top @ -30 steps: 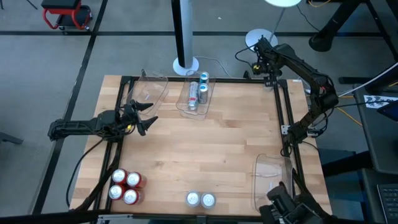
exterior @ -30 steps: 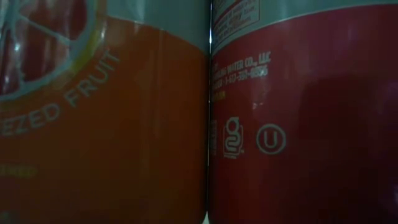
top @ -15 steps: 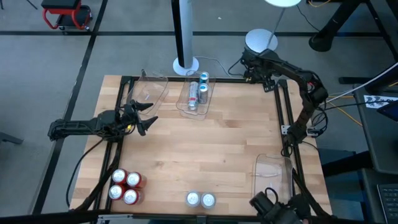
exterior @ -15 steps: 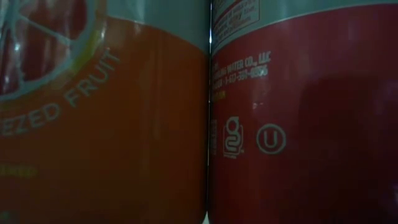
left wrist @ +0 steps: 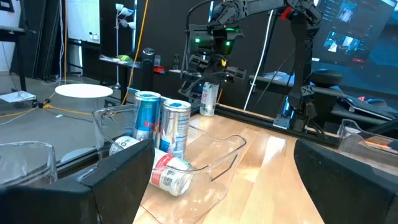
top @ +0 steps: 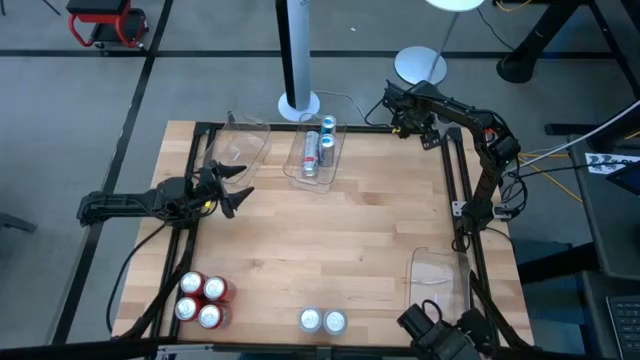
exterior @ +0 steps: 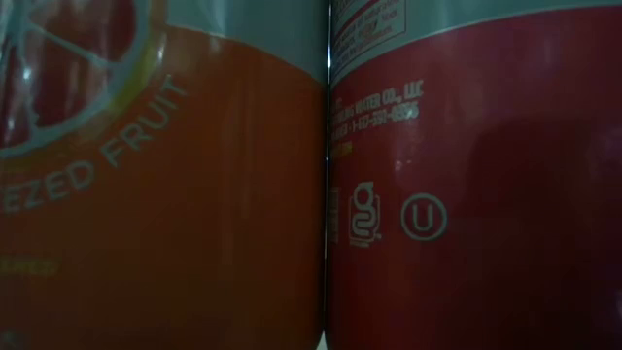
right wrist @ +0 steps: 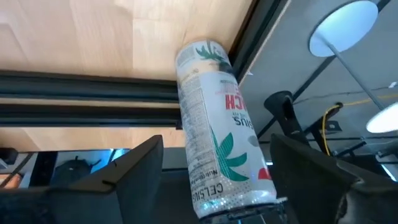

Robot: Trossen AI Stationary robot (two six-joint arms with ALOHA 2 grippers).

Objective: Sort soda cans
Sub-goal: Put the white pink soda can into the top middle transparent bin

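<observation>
A white soda can with green leaves point(right wrist: 214, 130) stands upright at the table's far right corner point(left wrist: 209, 99). My right gripper point(right wrist: 217, 148) comes down on it at a slant point(top: 416, 126). It is open, with one finger on each side of the can's body. My left gripper point(top: 232, 190) waits open and level at the table's left side. A clear bin point(top: 318, 160) at the far middle holds two upright blue-silver cans point(left wrist: 163, 121) and one lying can point(left wrist: 171, 175). Several red cans point(top: 201, 298) stand near left, and two silver cans point(top: 322, 321) stand at the near middle.
An empty clear bin point(top: 245, 145) stands at the far left and another point(top: 437, 280) at the near right. A black frame point(top: 462, 190) runs along the table's edges. Two red-orange cans point(exterior: 194, 194) fill the low view. Bare wood lies in the table's middle.
My right gripper has come down toward the white can at the far right corner. It has tipped further downward, with the wrist rolling. The can has stayed upright in place.
</observation>
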